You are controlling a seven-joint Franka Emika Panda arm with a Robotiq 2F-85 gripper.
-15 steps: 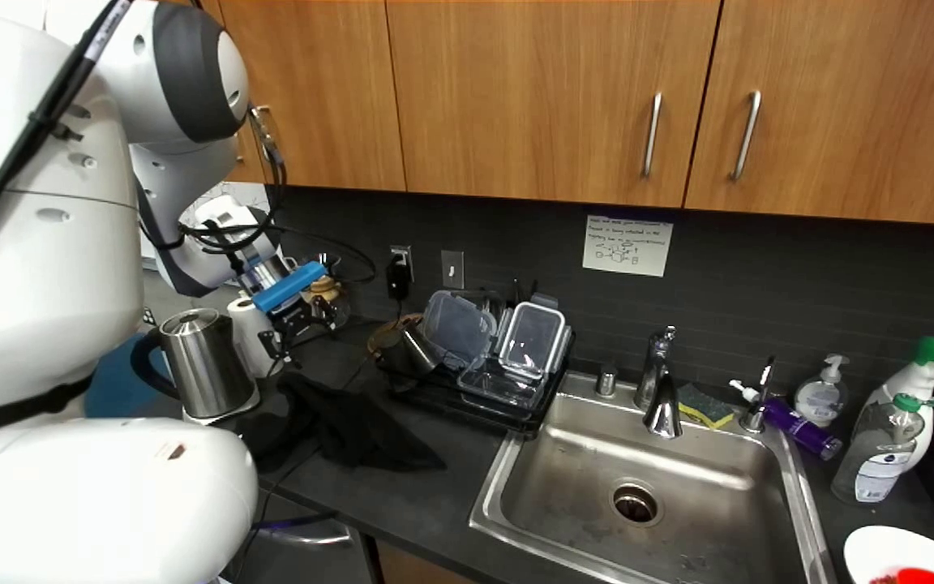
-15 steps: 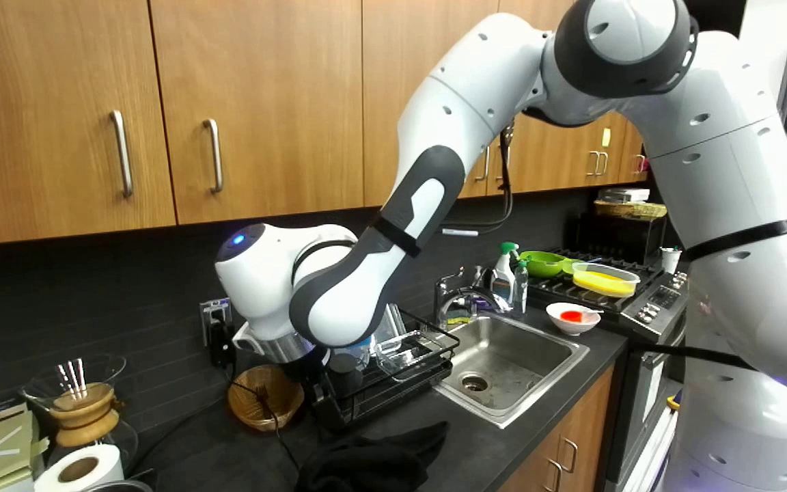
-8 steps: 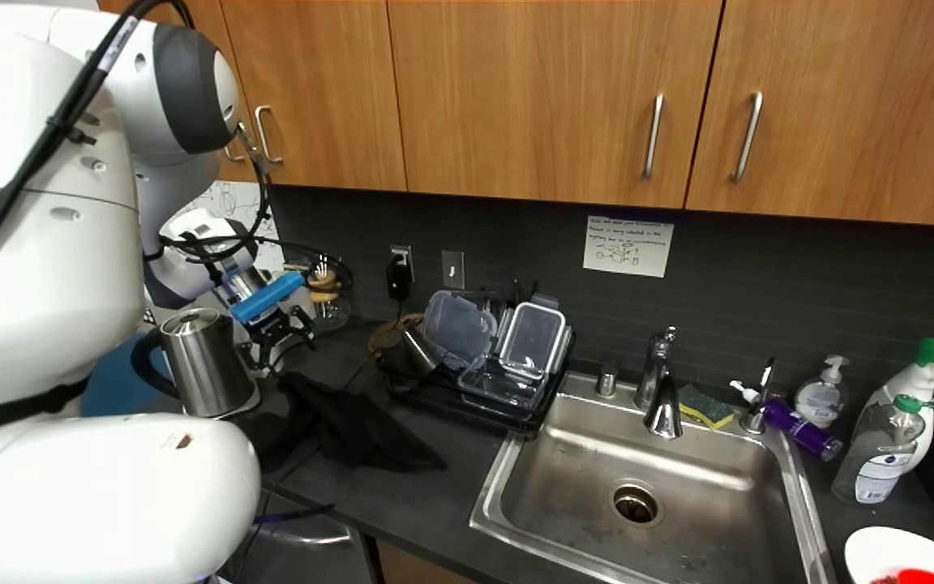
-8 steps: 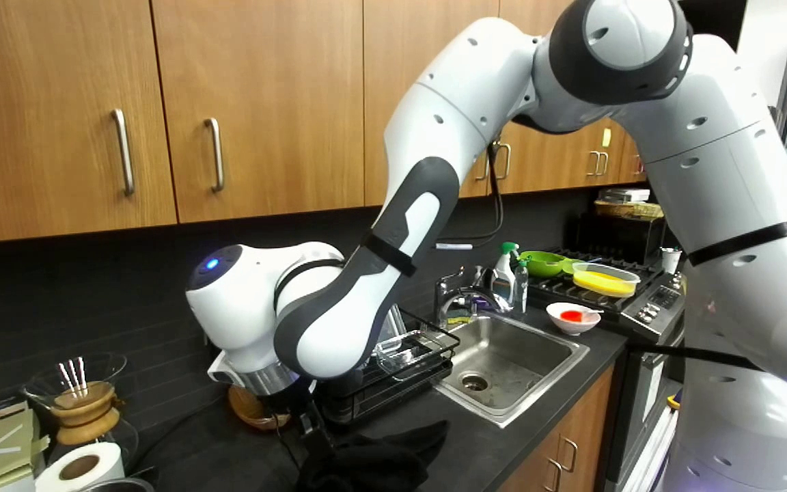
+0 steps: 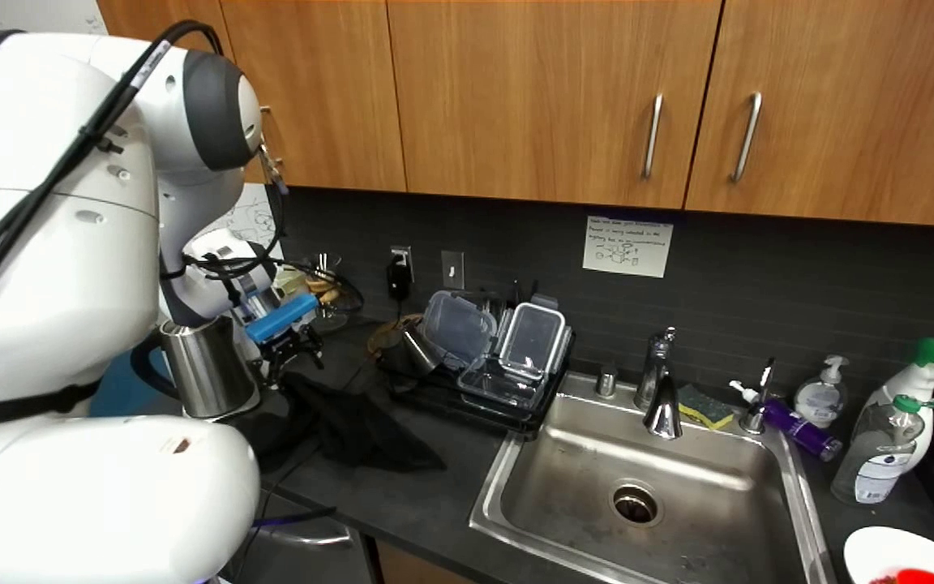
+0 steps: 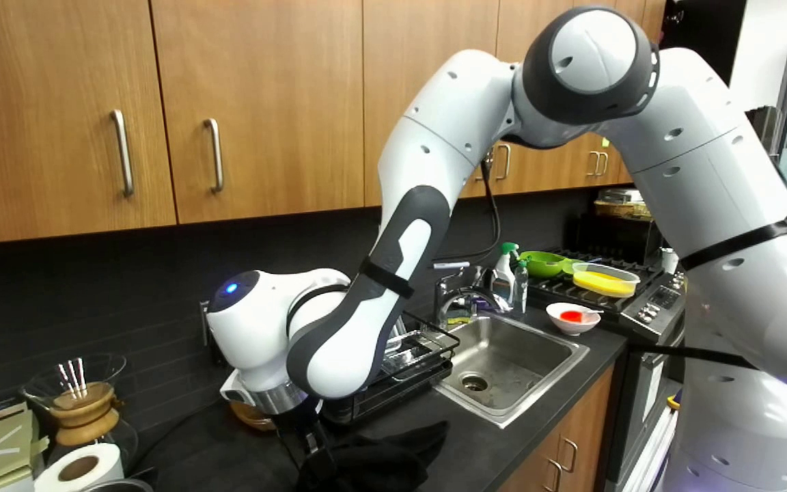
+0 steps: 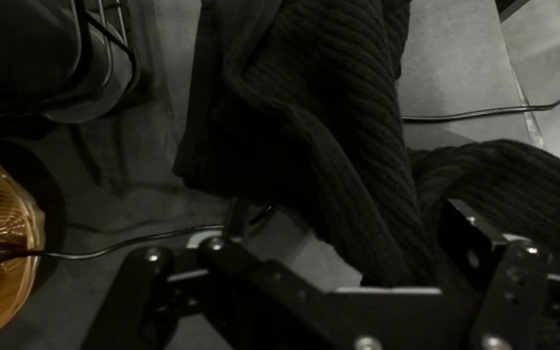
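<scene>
- Gripper point(image 7: 350, 226): stands lower than a moment ago, nearer the ribbed black cloth point(image 7: 328, 73).
- Jaws: wide apart, holding nothing; the cloth seems within reach.

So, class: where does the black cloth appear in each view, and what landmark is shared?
In an exterior view: black cloth left of centre, below mid-height.
In an exterior view: black cloth at the bottom, near the middle.
Wrist view: black cloth from top middle to right edge.
Shared landmark: wicker basket.
</scene>
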